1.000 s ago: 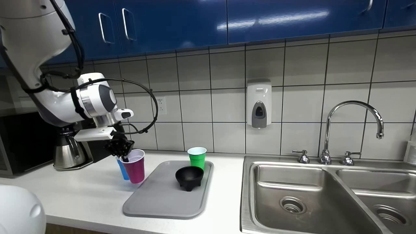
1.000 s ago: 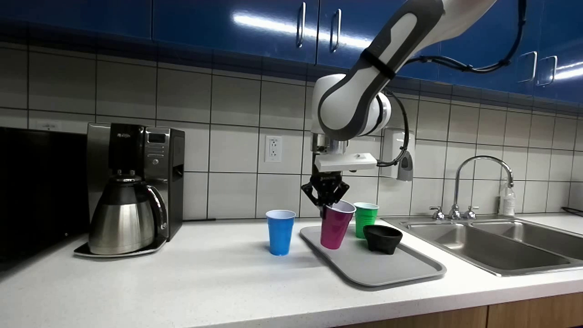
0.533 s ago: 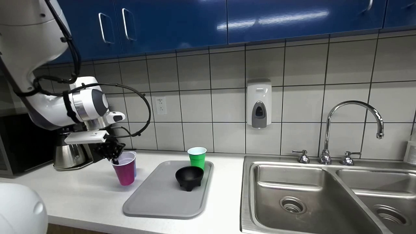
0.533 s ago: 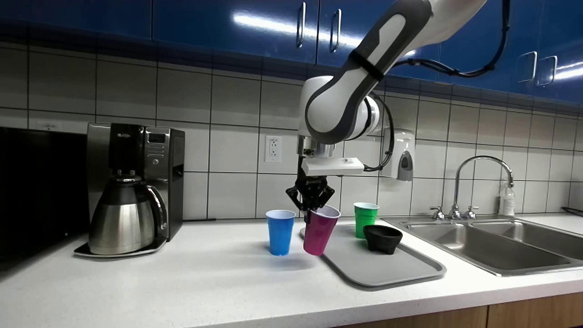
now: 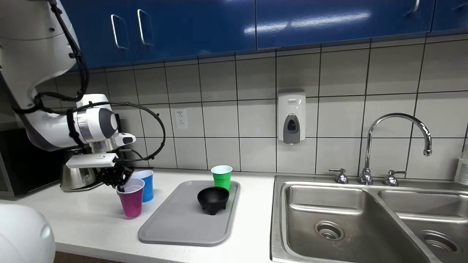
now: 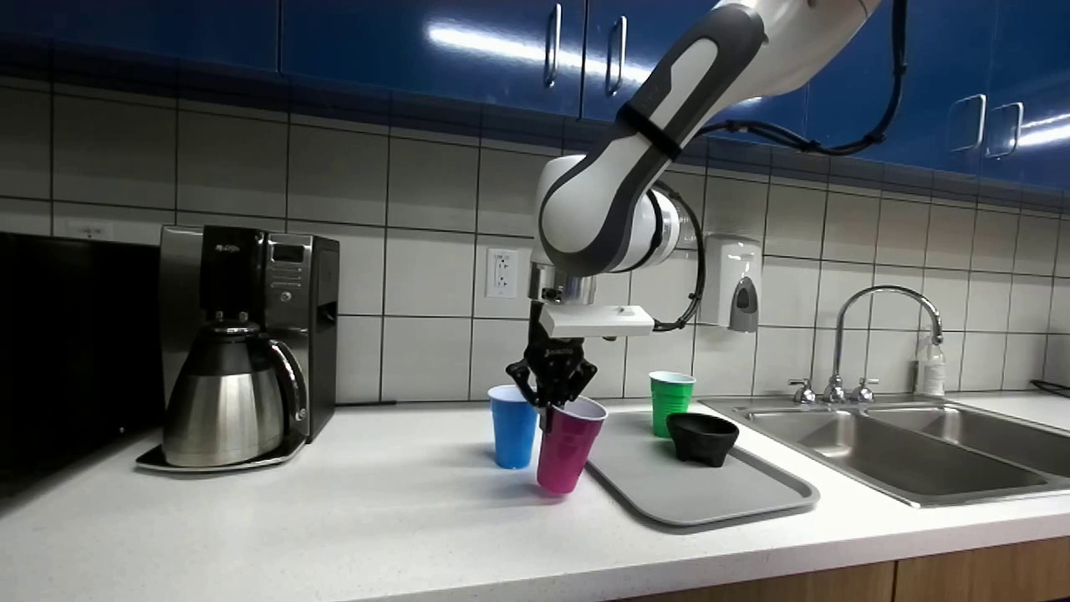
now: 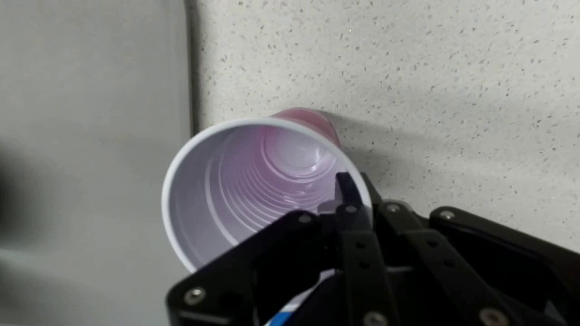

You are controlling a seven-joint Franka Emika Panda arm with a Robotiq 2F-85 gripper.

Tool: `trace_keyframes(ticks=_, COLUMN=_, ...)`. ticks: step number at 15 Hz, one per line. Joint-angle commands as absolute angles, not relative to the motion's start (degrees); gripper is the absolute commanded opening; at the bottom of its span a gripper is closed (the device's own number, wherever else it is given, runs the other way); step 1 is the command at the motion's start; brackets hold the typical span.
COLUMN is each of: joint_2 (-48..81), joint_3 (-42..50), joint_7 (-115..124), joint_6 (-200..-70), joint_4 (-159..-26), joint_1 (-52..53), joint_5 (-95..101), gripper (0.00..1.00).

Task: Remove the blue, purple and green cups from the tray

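Pale worktop (image 6: 334, 535), tiled wall (image 6: 435, 284), blue cupboards (image 6: 401, 67) up top. Going left to right in an exterior view: a coffee maker (image 6: 230, 385), well apart from the action, then the blue cup (image 6: 512, 439), standing upright on the worktop and off the tray.

Next is the end effector (image 6: 552, 413), and yep, it's grasping the purple cup (image 6: 570, 456) by the rim. The wrist view shows one of its fingers (image 7: 347, 188) inside the cup and the other outside.

Here's what matters imo: the cup hangs below the end effector and off to its tray side, long axis tilted, mouth leaning right of the base in that view. The base is beside the tray (image 6: 660, 489), over the worktop; can't tell if it's touching. I'd guess set-down comes next, and letting go at that angle could wobble it over, maybe into the blue cup near it.

Further right, the green cup (image 6: 671, 405) sits on the tray, just behind a black bowl (image 6: 704, 448), so probably the last one to fetch. Then the sink (image 6: 844, 462).
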State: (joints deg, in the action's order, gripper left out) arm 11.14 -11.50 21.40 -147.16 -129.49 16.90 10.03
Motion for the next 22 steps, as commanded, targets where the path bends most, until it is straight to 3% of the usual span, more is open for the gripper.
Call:
trace_keyframes(ticks=1, joint_2=12.6, joint_3=-12.1, joint_7=17.9, joint_6=-146.8, joint_4=-128.0, joint_1=17.1, joint_5=7.7, gripper=0.01)
trace_keyframes(ticks=2, joint_2=12.9, joint_3=-12.2, joint_7=17.4, joint_6=-146.7, joint_4=-127.9, joint_1=17.1, joint_5=7.3, gripper=0.01)
trace_keyframes(ticks=3, joint_2=13.1, joint_3=-12.3, joint_7=16.7, joint_6=-146.5, joint_4=-127.8, joint_1=17.1, joint_5=6.8, gripper=0.28)
trace_keyframes(ticks=4, joint_2=13.3, joint_3=-12.3, joint_7=16.2, joint_6=-146.4, joint_4=-127.7, joint_1=17.2, joint_5=6.5, gripper=0.29)
trace_keyframes(ticks=14, joint_2=13.6, joint_3=-12.7, joint_7=15.2, joint_6=-146.2, joint_4=-127.1, joint_1=18.0, joint_5=5.9, gripper=0.99)
trace_keyframes(ticks=22, joint_2=11.1, joint_3=-12.0, joint_7=16.4, joint_6=-146.4, joint_4=-126.8, joint_1=18.1, joint_5=6.9, gripper=1.00)
